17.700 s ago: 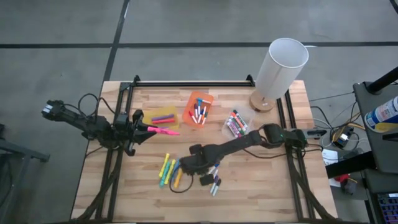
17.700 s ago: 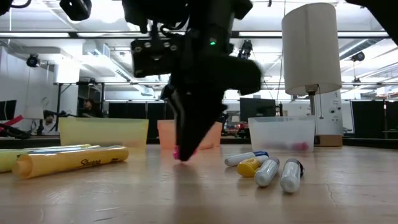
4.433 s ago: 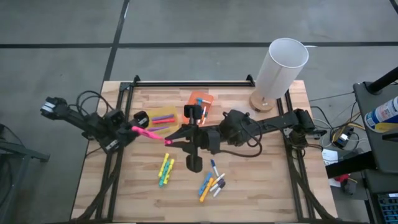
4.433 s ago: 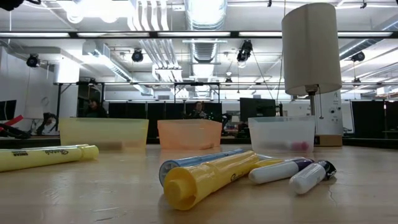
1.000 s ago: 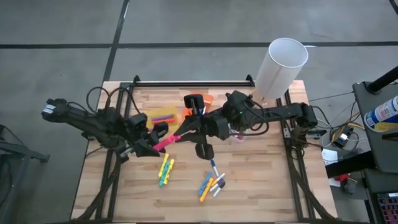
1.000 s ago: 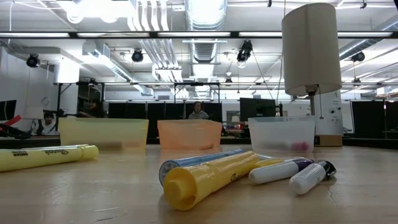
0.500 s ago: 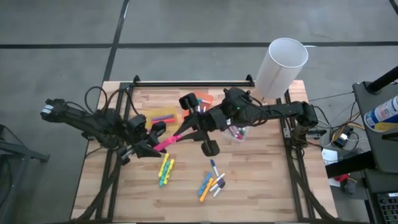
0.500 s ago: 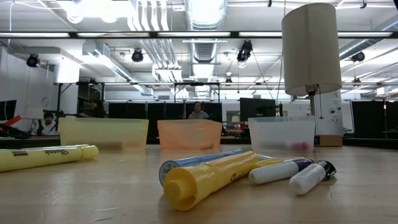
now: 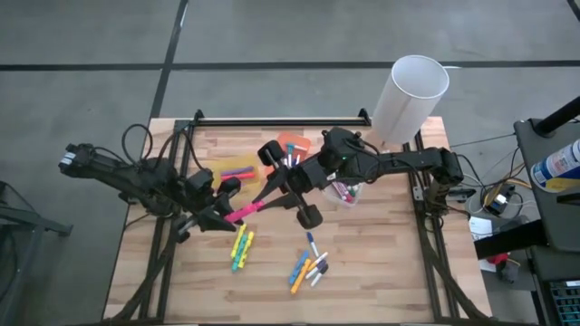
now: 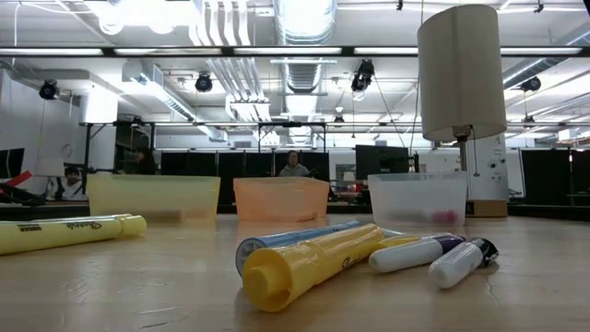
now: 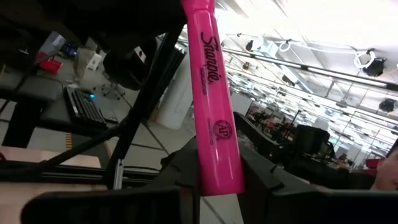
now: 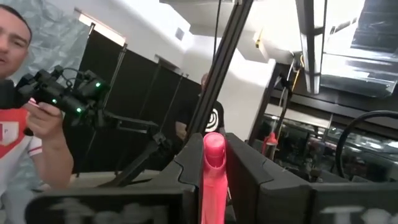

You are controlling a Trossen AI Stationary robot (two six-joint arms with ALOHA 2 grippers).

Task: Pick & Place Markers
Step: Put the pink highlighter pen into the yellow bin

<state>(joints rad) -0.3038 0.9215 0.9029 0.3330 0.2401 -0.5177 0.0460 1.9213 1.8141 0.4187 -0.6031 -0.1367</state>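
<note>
- Your left gripper (image 9: 217,215) is clenched on one end of a pink marker (image 9: 243,209), held above the desk (image 9: 381,272).
- Your right gripper (image 9: 265,194) meets it from the opposite side, its fingers (image 12: 242,168) clamped on the marker's other end.
- Loose markers (image 9: 308,264) lie below both grippers on the desk.

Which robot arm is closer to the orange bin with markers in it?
The right. The right end effector is close beside the orange plastic bin, gripping the pink marker; the left end effector holds its other end, farther off.
</note>
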